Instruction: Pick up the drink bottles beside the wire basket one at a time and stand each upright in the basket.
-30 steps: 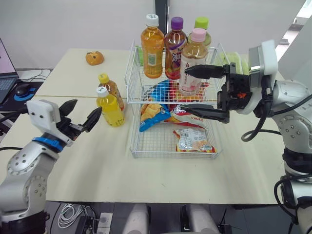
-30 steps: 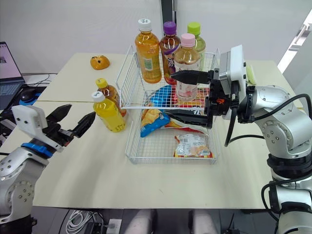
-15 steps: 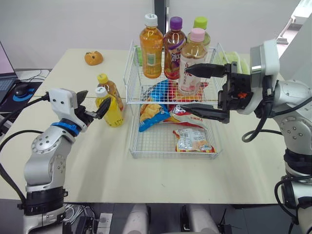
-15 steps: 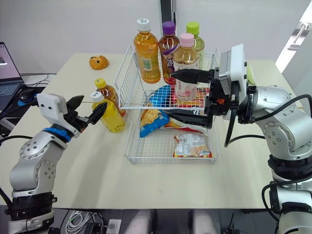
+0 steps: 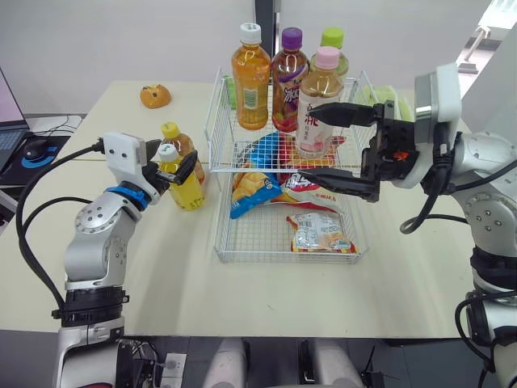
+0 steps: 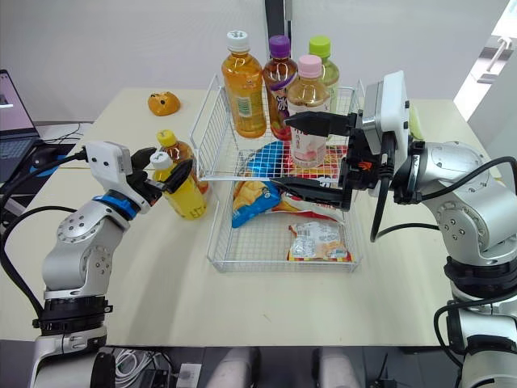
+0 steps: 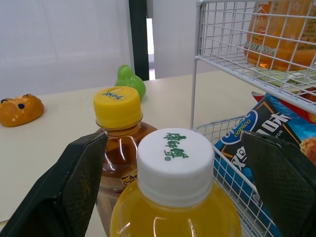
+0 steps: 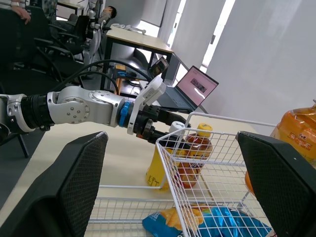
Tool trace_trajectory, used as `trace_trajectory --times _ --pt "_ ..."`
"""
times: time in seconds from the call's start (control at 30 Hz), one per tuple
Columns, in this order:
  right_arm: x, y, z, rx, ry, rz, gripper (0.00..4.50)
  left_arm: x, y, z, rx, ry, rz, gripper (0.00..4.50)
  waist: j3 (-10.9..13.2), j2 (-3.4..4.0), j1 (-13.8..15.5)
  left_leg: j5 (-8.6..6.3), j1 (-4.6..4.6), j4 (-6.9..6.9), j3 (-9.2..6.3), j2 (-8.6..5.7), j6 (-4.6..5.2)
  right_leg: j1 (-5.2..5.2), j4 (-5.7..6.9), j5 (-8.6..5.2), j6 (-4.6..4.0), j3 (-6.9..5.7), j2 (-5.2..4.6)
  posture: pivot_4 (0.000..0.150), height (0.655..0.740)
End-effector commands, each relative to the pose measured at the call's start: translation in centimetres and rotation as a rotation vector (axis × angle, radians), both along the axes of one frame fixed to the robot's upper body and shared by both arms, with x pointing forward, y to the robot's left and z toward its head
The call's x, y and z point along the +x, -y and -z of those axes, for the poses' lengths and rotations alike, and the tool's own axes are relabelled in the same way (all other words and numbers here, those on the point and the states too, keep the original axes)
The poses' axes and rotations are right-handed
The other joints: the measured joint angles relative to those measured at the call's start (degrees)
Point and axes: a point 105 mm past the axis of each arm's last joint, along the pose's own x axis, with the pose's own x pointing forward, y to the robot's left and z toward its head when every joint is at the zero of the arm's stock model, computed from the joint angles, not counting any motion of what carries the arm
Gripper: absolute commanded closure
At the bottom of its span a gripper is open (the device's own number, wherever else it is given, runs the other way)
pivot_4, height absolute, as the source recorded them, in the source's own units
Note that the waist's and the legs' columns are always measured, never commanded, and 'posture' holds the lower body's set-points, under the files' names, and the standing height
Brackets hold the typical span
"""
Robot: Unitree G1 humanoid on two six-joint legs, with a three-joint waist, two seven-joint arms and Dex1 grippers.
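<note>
A two-tier wire basket (image 5: 283,259) is sitting in the middle of the table (image 5: 242,307). Four bottles (image 5: 252,81) are standing upright in its upper tier at the back, and snack packets (image 5: 319,233) are lying in the lower tier. Just left of the basket, the nearer bottle (image 5: 184,184) is standing in front of the farther bottle (image 5: 191,150). The left gripper (image 5: 171,158) is straddling the nearer bottle's cap, fingers either side. The right gripper (image 5: 307,139) is hanging, spread wide, at the basket's right side.

Left gripper (image 5: 171,157): swung in from the near left side of the table (image 5: 266,299) to the white-capped yellow bottle (image 5: 186,187).
Left fingers (image 7: 74,187): ended spread on either side of its cap (image 7: 174,165), not touching.
</note>
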Motion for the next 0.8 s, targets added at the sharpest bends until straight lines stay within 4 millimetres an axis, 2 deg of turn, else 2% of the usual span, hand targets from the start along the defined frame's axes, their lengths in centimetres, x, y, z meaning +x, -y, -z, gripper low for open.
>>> trace_trajectory --times 0.03,0.1,0.2,0.47,0.8 --pt "-0.44 0.39 -1.12 0.011 0.053 0.021 0.00 0.07 0.13 -1.07 0.019 0.045 0.002 0.03 0.00 0.00 -0.01 0.00 0.00 0.00 0.00 0.00 0.00 0.00 0.00 0.00 0.00 0.00 0.00 0.150 0.7400" --pt "-0.41 0.39 -1.13 0.012 0.054 0.024 0.00 0.13 0.16 -1.01 0.008 0.039 0.005 0.03 0.00 0.00 -0.01 0.00 0.00 0.00 -0.01 0.00 0.00 0.00 0.00 0.00 0.00 -0.01 0.00 0.150 0.7400" --pt "-0.40 0.38 -1.15 0.013 0.054 0.027 0.00 0.22 0.16 -1.01 -0.005 0.035 0.006 0.57 0.00 0.00 0.01 0.00 0.00 0.00 -0.01 0.00 0.00 0.00 0.00 0.00 0.00 -0.01 0.00 0.150 0.7400" --pt "-0.40 0.36 -1.18 0.014 0.051 0.026 0.00 0.28 0.25 -1.26 -0.010 0.042 0.012 3.10 0.00 0.00 0.03 0.00 0.00 0.00 -0.02 0.00 0.00 0.00 0.00 0.00 0.00 -0.01 -0.01 0.150 0.7400" --pt "-0.43 0.30 -1.14 0.016 0.050 0.023 0.00 -0.35 -0.17 -1.44 -0.014 0.044 0.006 3.12 0.00 0.00 0.02 0.00 0.00 0.00 -0.02 0.00 0.00 0.00 0.01 0.00 0.00 -0.01 -0.01 0.150 0.7400"
